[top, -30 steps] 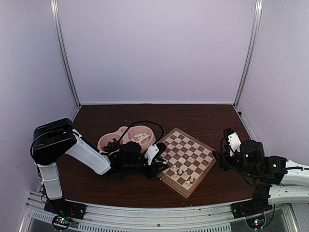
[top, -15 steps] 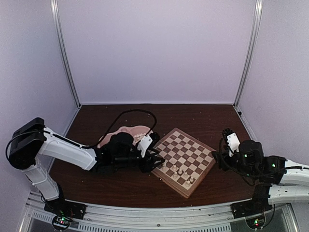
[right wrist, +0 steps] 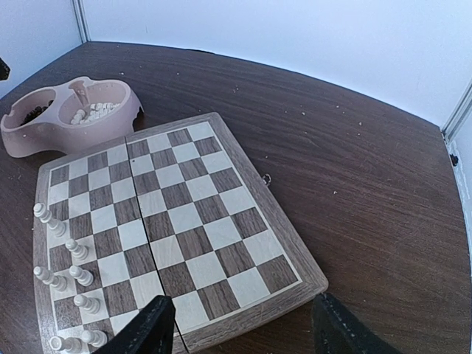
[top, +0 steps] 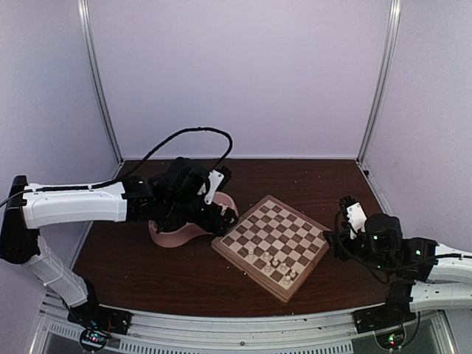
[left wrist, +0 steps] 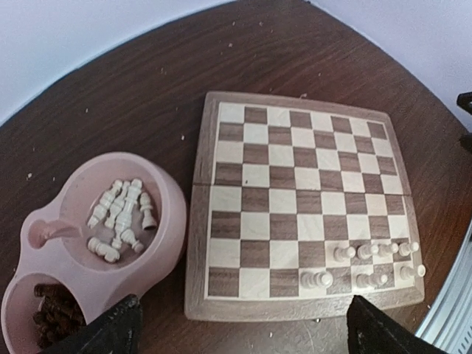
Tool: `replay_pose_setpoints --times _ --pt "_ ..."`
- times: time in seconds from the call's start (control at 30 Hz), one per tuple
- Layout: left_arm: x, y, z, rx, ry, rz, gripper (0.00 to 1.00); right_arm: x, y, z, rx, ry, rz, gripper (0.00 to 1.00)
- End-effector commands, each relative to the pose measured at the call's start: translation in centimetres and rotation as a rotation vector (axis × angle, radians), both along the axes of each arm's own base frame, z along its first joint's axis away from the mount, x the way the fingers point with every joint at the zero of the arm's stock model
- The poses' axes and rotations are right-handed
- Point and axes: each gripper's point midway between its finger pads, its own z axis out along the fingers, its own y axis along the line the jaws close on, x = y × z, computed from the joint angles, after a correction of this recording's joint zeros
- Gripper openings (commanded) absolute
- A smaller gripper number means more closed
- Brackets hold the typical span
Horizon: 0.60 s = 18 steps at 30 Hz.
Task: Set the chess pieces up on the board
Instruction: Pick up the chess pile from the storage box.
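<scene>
The board (top: 284, 230) lies at an angle in the middle of the table. Several cream chess pieces (top: 274, 262) stand on the squares along its near edge. In the left wrist view they stand at the lower right of the board (left wrist: 361, 258). My left gripper (top: 221, 215) hangs high over the pink dish and the board's left edge. It is open (left wrist: 247, 339), with nothing between its fingers. My right gripper (top: 333, 240) hovers by the board's right corner, open (right wrist: 243, 332) and empty. The pieces (right wrist: 70, 254) show at the left of its view.
A pink double-bowl dish (top: 171, 234) sits left of the board. One bowl holds several loose cream pieces (left wrist: 122, 217), the other dark brown ones (left wrist: 48, 324). White walls enclose the table on three sides, with metal posts at the back corners.
My left arm has risen and drawn back from the board's near-left edge to above the dish. Its jaws have opened. A cream piece stands where it was. The right arm has not moved.
</scene>
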Motion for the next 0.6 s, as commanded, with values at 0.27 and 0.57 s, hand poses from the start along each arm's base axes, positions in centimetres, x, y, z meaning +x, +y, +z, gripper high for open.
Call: replay_pose_setpoints --times 0.27,0.57 --pt "4.1 6.1 -3.1 0.151 0.310 0.178 0.57 0.1 0.0 0.1 0.003 -0.012 0.003 0.66" --pt "9.6 6.9 -6.6 0.334 0.335 0.174 0.38 0.1 0.0 0.1 0.001 -0.011 0.003 0.67"
